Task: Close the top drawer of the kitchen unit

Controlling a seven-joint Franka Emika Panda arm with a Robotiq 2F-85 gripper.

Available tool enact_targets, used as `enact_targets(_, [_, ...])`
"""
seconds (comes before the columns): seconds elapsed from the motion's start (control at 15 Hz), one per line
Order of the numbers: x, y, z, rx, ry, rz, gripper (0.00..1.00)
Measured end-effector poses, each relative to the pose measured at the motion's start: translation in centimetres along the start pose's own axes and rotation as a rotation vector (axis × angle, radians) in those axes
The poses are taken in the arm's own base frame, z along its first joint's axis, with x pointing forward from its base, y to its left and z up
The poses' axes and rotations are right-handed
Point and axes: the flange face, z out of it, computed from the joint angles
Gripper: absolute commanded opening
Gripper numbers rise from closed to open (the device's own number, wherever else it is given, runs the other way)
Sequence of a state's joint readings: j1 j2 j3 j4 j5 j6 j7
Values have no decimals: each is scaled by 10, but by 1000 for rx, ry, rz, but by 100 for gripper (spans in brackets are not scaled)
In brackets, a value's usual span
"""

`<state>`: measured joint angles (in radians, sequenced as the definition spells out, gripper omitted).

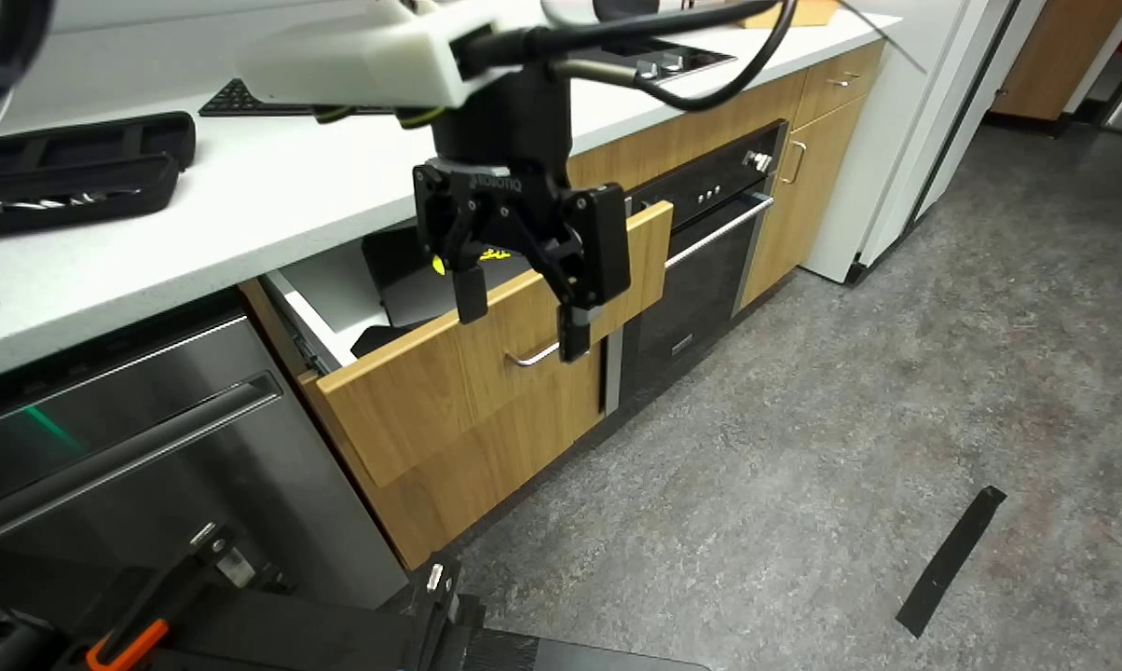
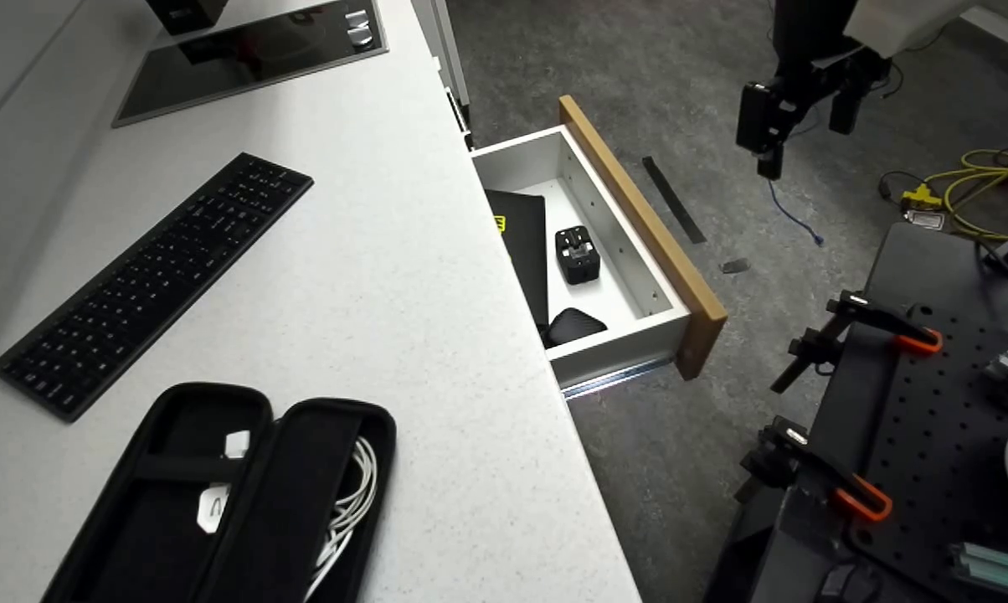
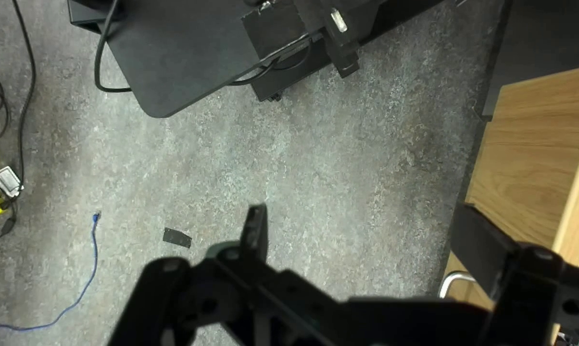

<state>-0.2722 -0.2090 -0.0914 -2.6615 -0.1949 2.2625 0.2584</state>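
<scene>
Two fingers [image 1: 471, 296], wide apart and empty, hang in front of the top drawer [image 1: 477, 362], which sticks out just left of the middle in an exterior view, so this looks like lining up, and next it needs a push inward.

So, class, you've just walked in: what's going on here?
A robot arm holds its tool, open and empty, out in front of the kitchen unit. The unit's top drawer stands pulled out, with a small black block and a flat dark item inside. Closing it is the job, not yet done.
</scene>
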Motion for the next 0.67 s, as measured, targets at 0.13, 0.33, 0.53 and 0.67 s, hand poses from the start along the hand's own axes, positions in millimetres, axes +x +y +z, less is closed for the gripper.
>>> enact_targets(0.13, [0, 0, 0, 0, 1, 0, 100])
enact_targets(0.33, [6, -2, 4, 6, 23, 32, 100])
enact_targets(0.53, [31, 2, 20, 23, 54, 109, 100])
enact_targets(0.67, [55, 5, 34, 31, 73, 166, 100])
